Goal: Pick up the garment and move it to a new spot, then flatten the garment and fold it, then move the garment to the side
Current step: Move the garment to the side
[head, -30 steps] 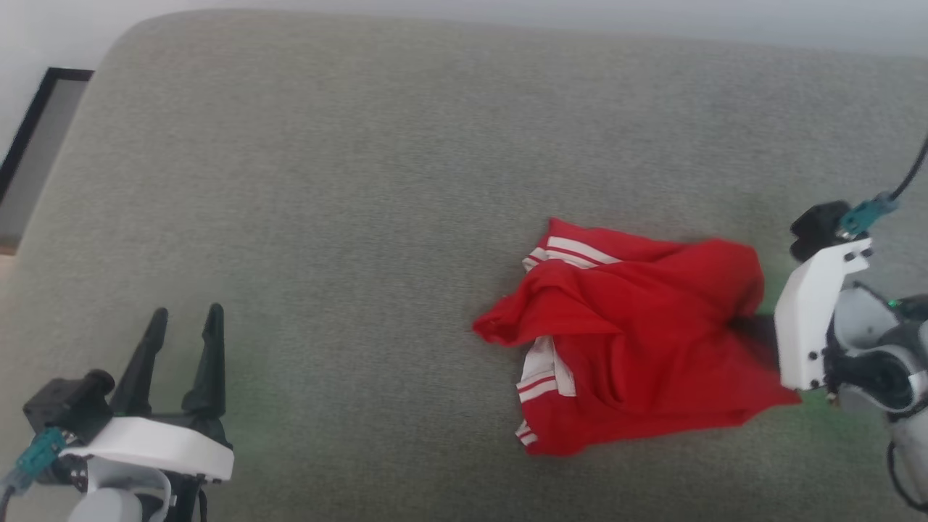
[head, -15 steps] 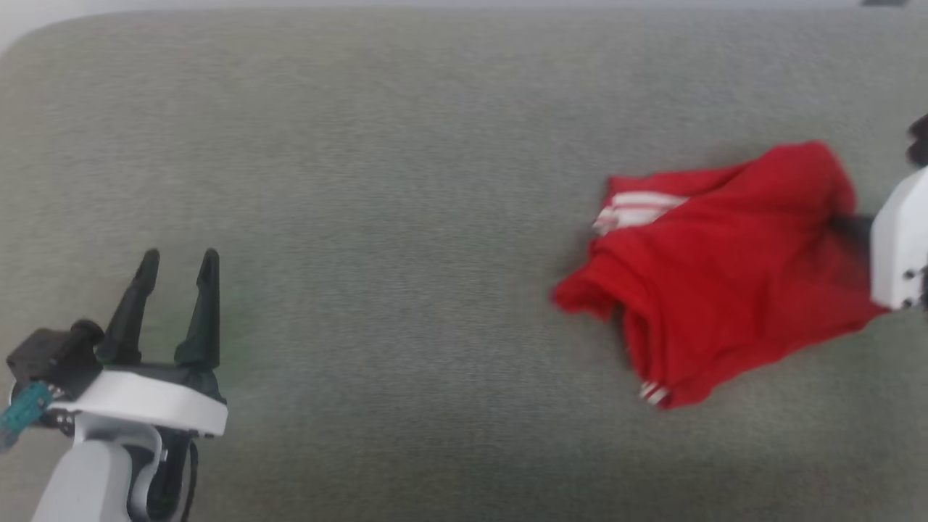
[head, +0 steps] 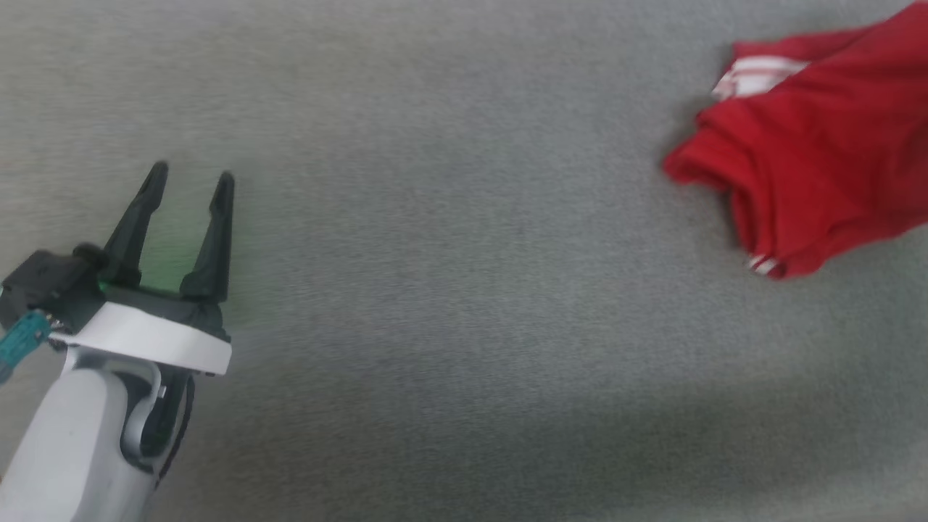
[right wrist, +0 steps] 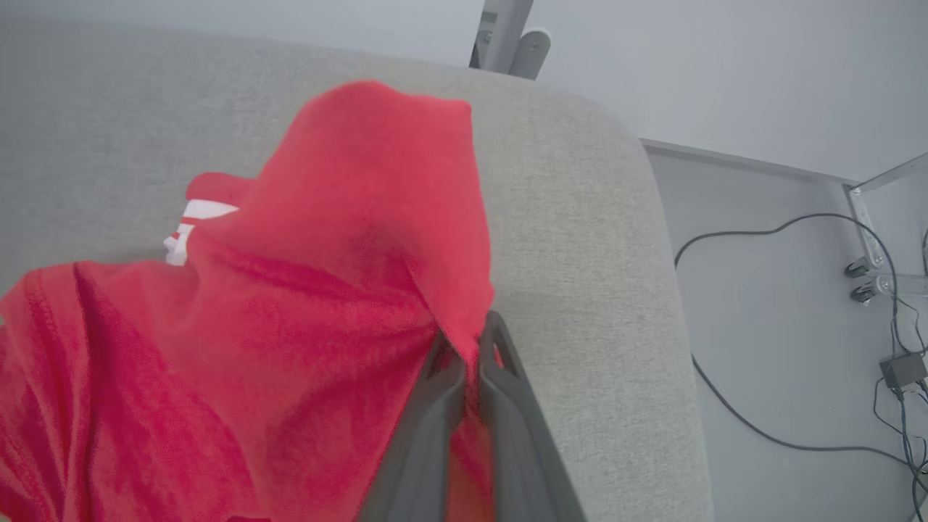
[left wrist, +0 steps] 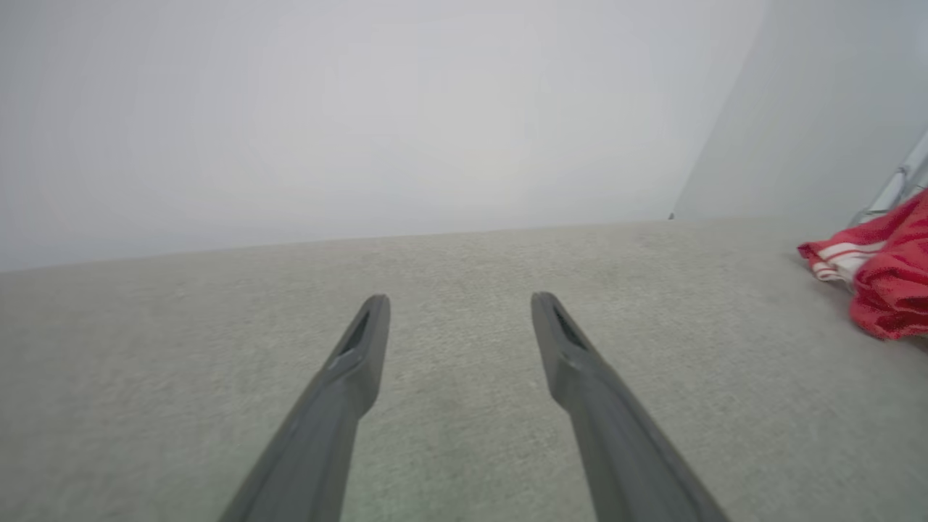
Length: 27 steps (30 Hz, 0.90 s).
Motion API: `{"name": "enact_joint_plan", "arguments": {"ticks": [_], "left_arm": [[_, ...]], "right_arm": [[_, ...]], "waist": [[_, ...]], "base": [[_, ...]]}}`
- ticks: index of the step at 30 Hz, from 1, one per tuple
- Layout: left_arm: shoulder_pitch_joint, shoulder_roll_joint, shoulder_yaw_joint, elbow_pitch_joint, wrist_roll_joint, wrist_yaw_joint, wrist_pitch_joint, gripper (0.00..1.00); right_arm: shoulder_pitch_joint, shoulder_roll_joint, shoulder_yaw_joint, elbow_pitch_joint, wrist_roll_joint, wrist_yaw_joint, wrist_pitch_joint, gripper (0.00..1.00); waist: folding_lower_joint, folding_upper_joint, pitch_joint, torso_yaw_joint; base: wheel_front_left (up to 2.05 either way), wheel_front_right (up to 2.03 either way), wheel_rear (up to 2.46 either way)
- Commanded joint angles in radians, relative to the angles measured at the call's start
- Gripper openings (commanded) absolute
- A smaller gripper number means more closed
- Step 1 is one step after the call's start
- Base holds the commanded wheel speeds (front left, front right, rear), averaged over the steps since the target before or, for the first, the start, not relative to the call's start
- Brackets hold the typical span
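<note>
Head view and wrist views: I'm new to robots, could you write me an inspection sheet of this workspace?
Surface: grey fabric cushion.
Job's things: red garment, crumpled, near the cushion's right end.
Clutter: nothing seen.
Grippers: left gripper open over bare cushion; right gripper shut on the garment.
Cables: dark cable looping over the floor toward a small box.
Surroundings: pale wall, metal frame legs.

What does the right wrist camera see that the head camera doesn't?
Right wrist view: the right end effector shut on the garment, plus cables on the floor. Head view: the left end effector, open, above the grey cushion. Both: the red garment and that cushion.
</note>
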Motion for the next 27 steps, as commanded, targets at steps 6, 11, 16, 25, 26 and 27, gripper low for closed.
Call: {"name": "enact_joint_plan", "arguments": {"ticks": [6, 11, 16, 25, 26, 27], "left_arm": [[-0.063, 0.034, -0.046, -0.013, 0.010, -0.002, -0.004, 1.00], [-0.104, 0.058, -0.081, -0.021, 0.014, -0.002, -0.004, 1.00], [-0.149, 0.086, -0.126, -0.024, 0.006, -0.002, -0.004, 1.00], [-0.202, 0.106, -0.174, -0.019, -0.010, -0.002, -0.003, 1.00], [-0.206, 0.108, -0.177, -0.017, -0.011, -0.002, -0.003, 1.00], [-0.210, 0.109, -0.181, -0.015, -0.012, -0.001, -0.003, 1.00]], "right_arm": [[-0.066, -0.008, -0.027, 0.078, -0.041, 0.000, -0.111, 0.00], [-0.105, -0.014, -0.041, 0.158, -0.088, 0.000, -0.204, 0.00], [-0.150, -0.011, -0.044, 0.234, -0.139, 0.000, -0.286, 0.00], [-0.198, 0.010, -0.063, 0.354, -0.204, 0.000, -0.366, 0.00], [-0.202, 0.013, -0.064, 0.373, -0.210, 0.000, -0.370, 0.00], [-0.206, 0.016, -0.065, 0.389, -0.216, 0.000, -0.378, 0.00]], "waist": [[0.0000, 0.0000, 0.071, -0.072], [0.0000, 0.0000, 0.107, -0.109], [0.0000, 0.0000, 0.147, -0.135], [0.0000, 0.0000, 0.197, -0.123], [0.0000, 0.0000, 0.202, -0.119], [0.0000, 0.0000, 0.207, -0.115]], "base": [[0.00, 0.00, 0.00], [0.00, 0.00, 0.00], [0.00, 0.00, 0.00], [0.00, 0.00, 0.00], [0.00, 0.00, 0.00], [0.00, 0.00, 0.00]]}}
